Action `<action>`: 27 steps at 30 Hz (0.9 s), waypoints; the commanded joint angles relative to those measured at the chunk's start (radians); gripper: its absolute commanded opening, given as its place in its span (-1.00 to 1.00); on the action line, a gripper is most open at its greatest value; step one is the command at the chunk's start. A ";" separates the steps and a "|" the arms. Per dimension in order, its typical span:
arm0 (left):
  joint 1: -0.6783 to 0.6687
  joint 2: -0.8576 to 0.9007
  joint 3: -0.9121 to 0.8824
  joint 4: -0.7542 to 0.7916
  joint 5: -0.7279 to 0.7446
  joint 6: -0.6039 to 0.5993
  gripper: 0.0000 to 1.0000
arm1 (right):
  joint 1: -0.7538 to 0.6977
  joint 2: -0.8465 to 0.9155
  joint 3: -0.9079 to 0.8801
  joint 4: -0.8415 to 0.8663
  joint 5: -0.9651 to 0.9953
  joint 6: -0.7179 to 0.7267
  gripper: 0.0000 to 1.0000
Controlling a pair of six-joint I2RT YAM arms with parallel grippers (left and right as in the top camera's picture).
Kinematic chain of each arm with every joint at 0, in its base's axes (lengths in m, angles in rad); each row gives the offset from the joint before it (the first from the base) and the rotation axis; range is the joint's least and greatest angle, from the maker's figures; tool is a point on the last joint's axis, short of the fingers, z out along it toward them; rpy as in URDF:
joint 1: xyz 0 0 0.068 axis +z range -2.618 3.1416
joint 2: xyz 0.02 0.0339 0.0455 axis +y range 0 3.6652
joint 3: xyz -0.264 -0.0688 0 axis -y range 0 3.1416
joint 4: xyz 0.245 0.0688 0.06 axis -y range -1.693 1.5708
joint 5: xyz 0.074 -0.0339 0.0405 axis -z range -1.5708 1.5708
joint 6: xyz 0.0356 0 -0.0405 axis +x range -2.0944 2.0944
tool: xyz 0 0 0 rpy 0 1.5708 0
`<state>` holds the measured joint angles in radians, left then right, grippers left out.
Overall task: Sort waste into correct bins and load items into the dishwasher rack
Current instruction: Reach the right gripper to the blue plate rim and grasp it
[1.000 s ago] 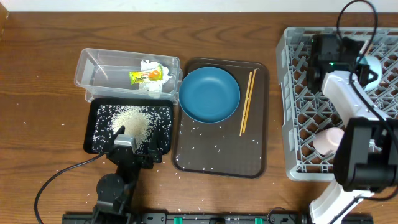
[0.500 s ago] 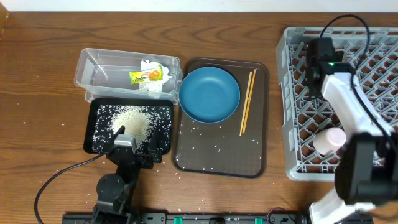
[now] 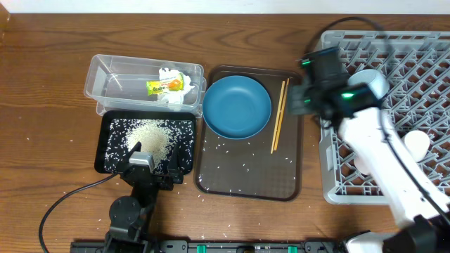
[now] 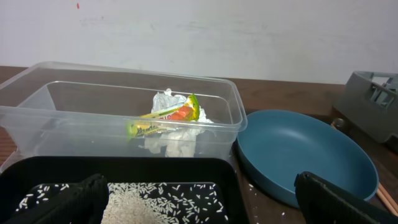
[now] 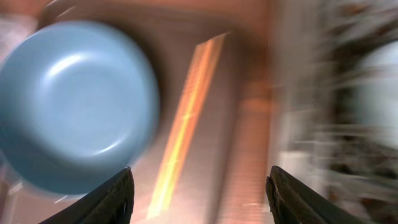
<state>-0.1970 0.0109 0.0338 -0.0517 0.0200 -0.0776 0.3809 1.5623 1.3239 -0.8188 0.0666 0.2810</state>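
Observation:
The blue plate [image 3: 237,107] and the wooden chopsticks [image 3: 280,116] lie on a brown tray [image 3: 246,179]. My right gripper [image 3: 297,97] hovers open and empty over that tray's right edge, beside the chopsticks. Its view is blurred, with the plate [image 5: 74,106] to the left and the chopsticks [image 5: 186,124] ahead of the right gripper [image 5: 202,199]. The clear tub [image 3: 105,81] holds the tissue [image 4: 177,140] and the wrapper [image 4: 165,118]. Rice [image 3: 151,137] fills the black tray [image 3: 105,165]. At that tray's near edge my left gripper [image 4: 205,205] hovers, open. The grey rack [image 3: 394,42] holds white dishes [image 3: 416,144].
Loose rice grains [image 3: 242,167] are scattered on the brown tray and on the wooden table near the front. The right arm [image 3: 373,147] crosses the rack's left side. The left arm's cable [image 3: 63,200] trails over the table at the front left.
My right gripper went from shut to open. The right arm swung left, from over the rack's back to the brown tray's right edge. The left arm has not moved.

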 commanded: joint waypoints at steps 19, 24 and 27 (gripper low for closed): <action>0.005 -0.007 -0.030 -0.017 -0.005 0.003 0.96 | 0.063 0.344 0.002 0.152 -0.107 0.285 -0.97; 0.005 -0.007 -0.030 -0.017 -0.005 0.003 0.96 | 0.021 0.303 0.002 0.147 -0.104 0.318 -0.97; 0.005 -0.007 -0.030 -0.017 -0.005 0.003 0.96 | 0.013 0.294 0.002 0.153 -0.104 0.311 -0.96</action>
<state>-0.1970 0.0109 0.0338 -0.0517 0.0200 -0.0776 0.4072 1.9018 1.3228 -0.6704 -0.0418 0.5739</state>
